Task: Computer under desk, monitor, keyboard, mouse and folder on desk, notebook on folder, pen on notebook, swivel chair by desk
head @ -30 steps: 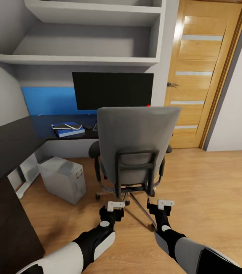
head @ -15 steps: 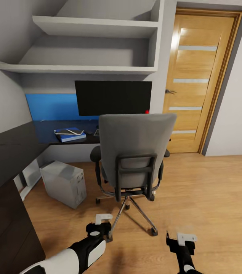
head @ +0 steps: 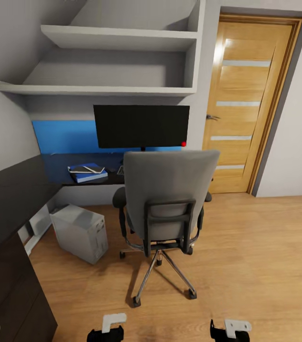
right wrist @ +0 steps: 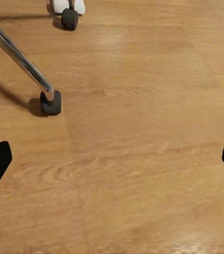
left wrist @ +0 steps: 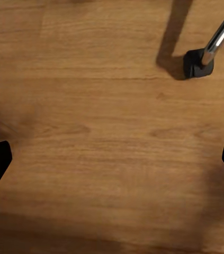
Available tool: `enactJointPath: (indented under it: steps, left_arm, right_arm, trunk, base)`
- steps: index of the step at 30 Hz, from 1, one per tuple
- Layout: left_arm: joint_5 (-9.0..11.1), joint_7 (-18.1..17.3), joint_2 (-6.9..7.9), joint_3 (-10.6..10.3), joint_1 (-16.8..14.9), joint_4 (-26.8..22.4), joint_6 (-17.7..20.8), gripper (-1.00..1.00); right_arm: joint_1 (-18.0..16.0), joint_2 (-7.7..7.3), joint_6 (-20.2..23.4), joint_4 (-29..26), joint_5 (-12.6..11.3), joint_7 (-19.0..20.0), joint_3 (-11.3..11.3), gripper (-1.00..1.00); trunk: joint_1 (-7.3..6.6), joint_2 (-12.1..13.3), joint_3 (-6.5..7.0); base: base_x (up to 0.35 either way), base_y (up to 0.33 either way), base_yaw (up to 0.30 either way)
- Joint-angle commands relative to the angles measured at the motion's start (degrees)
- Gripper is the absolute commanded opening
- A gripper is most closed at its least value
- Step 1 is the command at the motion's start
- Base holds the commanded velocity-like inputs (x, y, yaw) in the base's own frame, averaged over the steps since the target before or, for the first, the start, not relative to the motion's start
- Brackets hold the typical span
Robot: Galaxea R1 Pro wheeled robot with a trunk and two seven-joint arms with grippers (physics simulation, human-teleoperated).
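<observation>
Currently: left gripper and right gripper spread wide, empty, over floor | chair at 12 o'clock, facing table | risk: further nudging could roll chair into computer at 10 o'clock | count: one monitor, one folder stacked under notebook, pen.
</observation>
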Motion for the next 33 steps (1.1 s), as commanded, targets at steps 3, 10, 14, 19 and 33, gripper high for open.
enactJointPath:
  steps: [3, 10, 14, 19, 33]
  left_arm:
    - [0.4, 0.2, -0.01, -0.6, 1.6, 0.2, -0.4, 1.00]
    - [0.4, 0.1, -0.01, -0.5, 4.3, 0.7, -0.4, 1.00]
    - [0.4, -1.0, 0.18, -0.5, 5.1, 2.7, 0.7, 1.00]
    - [0.4, -9.5, 2.35, -0.5, 5.3, 3.3, 4.3, 1.00]
    - [0.5, -21.9, 4.40, -0.3, 5.3, 3.4, 8.6, 1.00]
  right_arm:
    - [1.0, 0.03, -0.1, 0.1, -0.1, -0.3, 0.5, 1.00]
    - [2.2, 0.11, 0.0, 0.1, -0.1, -0.3, 0.5, 1.00]
    - [2.4, 0.14, 0.0, 0.0, -0.1, -0.3, 0.5, 1.00]
    - [2.5, 0.15, 0.0, 0.0, -0.1, -0.3, 0.5, 1.00]
    - [2.5, 0.15, 0.0, 0.0, -0.1, -0.3, 0.4, 1.00]
  trunk:
    - [-0.68, 1.2, 0.49]
    - [-2.22, 4.0, 1.75]
    - [-3.09, 5.6, 2.47]
    - [-4.19, 7.6, 3.37]
    - [-7.27, 13.2, 5.88]
  base:
    - [0.000, 0.000, 0.000]
    - [0.000, 0.000, 0.000]
    - [0.000, 0.000, 0.000]
    - [0.000, 0.000, 0.000]
    - [0.000, 0.000, 0.000]
